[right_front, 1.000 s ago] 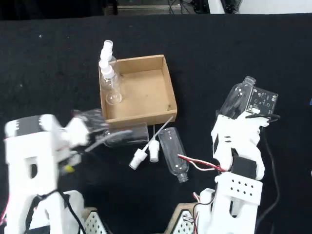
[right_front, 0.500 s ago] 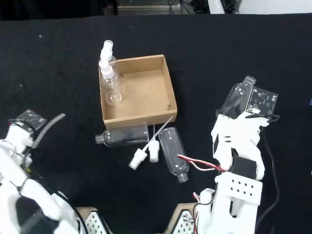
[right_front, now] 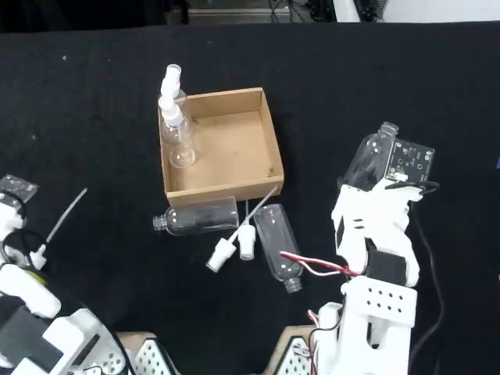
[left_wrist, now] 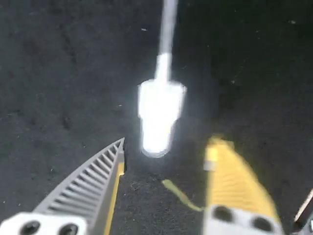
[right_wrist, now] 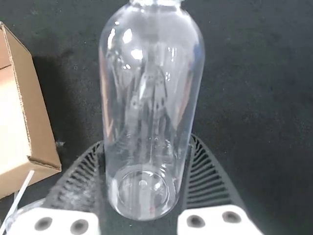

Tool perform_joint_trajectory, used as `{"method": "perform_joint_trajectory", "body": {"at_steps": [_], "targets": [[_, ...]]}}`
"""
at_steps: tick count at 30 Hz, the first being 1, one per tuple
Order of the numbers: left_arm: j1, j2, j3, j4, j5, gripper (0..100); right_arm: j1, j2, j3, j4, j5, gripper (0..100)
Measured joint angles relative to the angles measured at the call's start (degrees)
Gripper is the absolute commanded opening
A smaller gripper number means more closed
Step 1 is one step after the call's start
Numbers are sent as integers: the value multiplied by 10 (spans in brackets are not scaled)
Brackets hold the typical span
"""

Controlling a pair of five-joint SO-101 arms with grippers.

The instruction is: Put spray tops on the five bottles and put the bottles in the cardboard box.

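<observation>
high view. noted cardboard box (right_front: 275,148) mid-desk (right_front: 94,94), open side up. counted two capped bottles (right_front: 176,133) standing inside at one wall. found near-wall bottle (right_front: 199,217) lying bare on the desk just outside the box, and angled bottle (right_front: 277,244) lying bare off the box corner. between those, two loose spray tops (right_front: 234,246), close together. logged fifth bottle (right_front: 369,160) raised well to the side of the box in the right claw (right_front: 361,181), neck uncapped. spotted third spray top (right_front: 39,253), long tube attached, far from the box beside the left arm (right_front: 23,285).

left wrist view. left claw (left_wrist: 168,146) spread apart, nothing pinched. third spray top (left_wrist: 160,115) just ahead of the tips, lined up with the gap, seemingly touching neither finger; tube pointing away.

right wrist view. right claw (right_wrist: 146,147) clamped on the fifth bottle (right_wrist: 149,93) low on its body, base toward the camera. box corner (right_wrist: 39,132) nearby.

handling, as judged: bottles empty, thin clear plastic, so light, smooth, prone to roll and to dent under a hard squeeze. best taken across the straight body, not the shoulder. spray tops tiny and light, tube thin and bendy. best pinched at the stiff collar, never the tube.
</observation>
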State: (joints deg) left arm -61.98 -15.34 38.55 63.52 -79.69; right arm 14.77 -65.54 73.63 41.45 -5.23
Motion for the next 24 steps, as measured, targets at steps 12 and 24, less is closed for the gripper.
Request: {"method": "perform_joint_trajectory", "body": {"at_steps": [12,24], "targets": [[1,0,-51,48,343,298,0,0,0,-1,0,11],[27,9,-51,147,868,301,-1,0,0,-1,0,11]]}}
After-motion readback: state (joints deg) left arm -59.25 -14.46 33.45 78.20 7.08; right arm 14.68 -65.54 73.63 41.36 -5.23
